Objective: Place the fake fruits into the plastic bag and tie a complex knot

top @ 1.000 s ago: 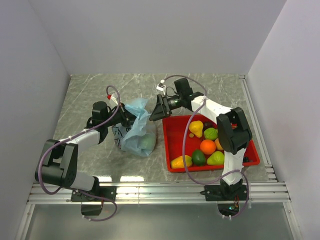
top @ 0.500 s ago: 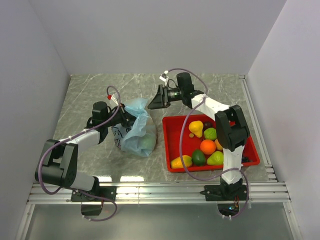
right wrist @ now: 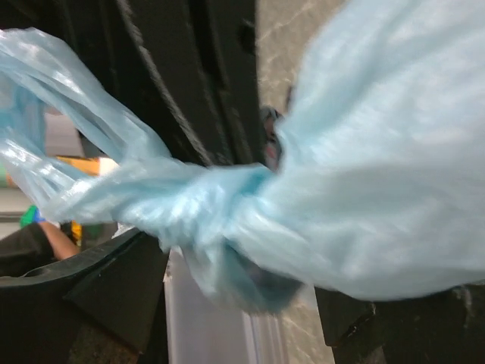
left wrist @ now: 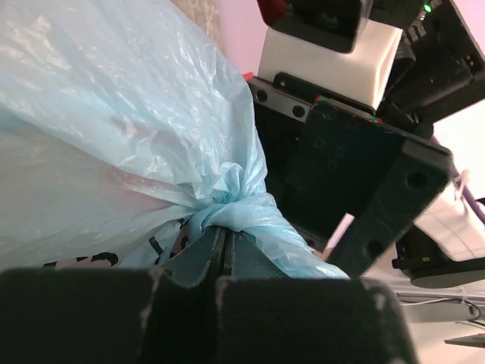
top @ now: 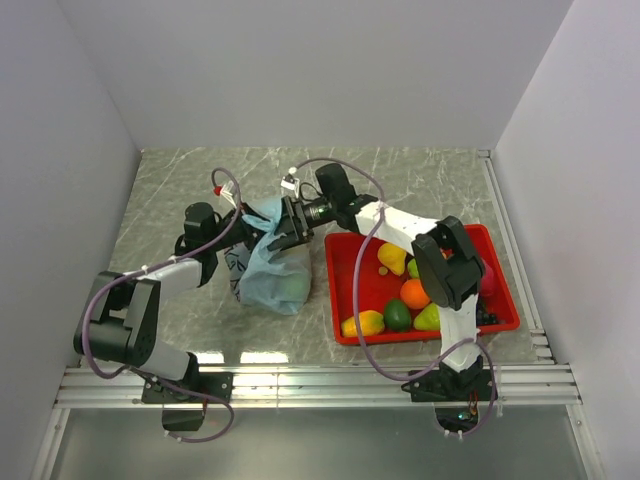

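Note:
The light-blue plastic bag stands left of the red tray, with greenish fruit showing faintly through it. My left gripper is shut on the bag's gathered neck, just below a twisted bunch. My right gripper is open at the top of the bag. In the right wrist view its fingers stand wide on either side of the twisted blue bunch without pinching it. Several fake fruits lie in the tray: a yellow pear, an orange, a green lime and a yellow mango.
The red tray sits right of the bag and under the right arm. Grey walls close in the marble table on the left, back and right. A metal rail runs along the near edge by the arm bases.
My right gripper has swung left from above the tray's far-left corner to the top of the bag. The left gripper and the bag have stayed in place.

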